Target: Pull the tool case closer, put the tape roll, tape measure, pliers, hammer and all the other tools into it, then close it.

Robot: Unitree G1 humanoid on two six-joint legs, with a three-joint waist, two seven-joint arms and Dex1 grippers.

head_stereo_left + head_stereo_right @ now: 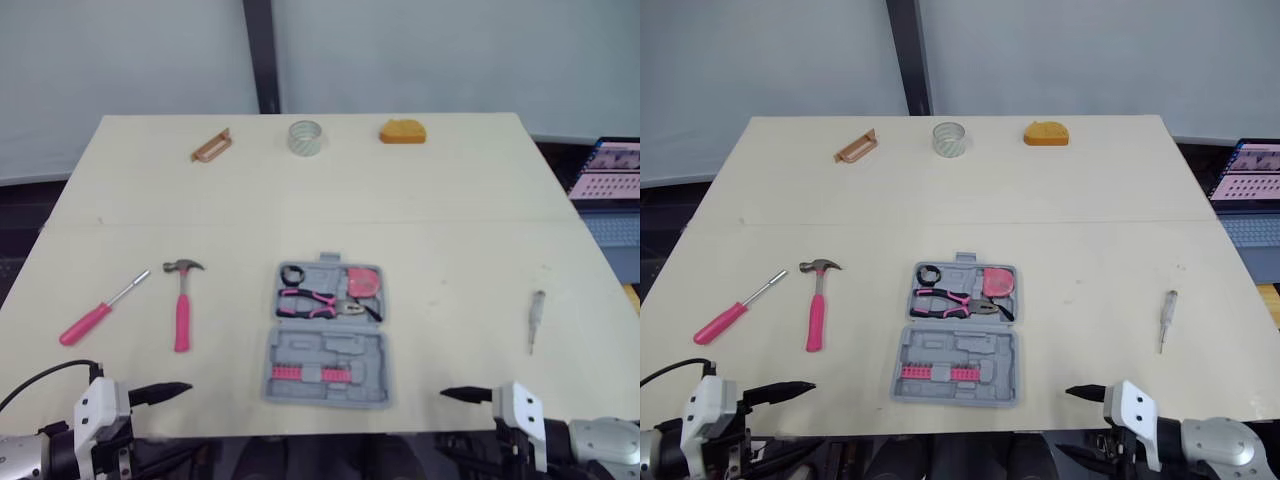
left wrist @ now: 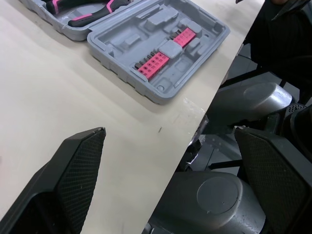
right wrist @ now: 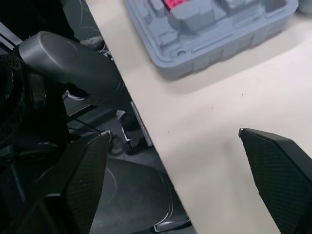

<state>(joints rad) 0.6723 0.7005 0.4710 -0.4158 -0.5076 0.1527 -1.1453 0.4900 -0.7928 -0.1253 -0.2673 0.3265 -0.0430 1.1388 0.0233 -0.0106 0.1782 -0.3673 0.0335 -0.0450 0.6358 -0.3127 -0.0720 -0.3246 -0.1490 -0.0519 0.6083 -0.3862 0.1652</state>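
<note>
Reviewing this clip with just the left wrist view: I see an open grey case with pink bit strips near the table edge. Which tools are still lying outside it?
Observer: Left of the tool case, a pink-handled hammer lies beside a pink-handled screwdriver.
Operator: Anything on its right?
Observer: One slim tool, alone and well apart from the case.
Operator: And along the far edge?
Observer: Three things in a row: a copper-coloured bracket, a clear roll and an orange object.
</note>
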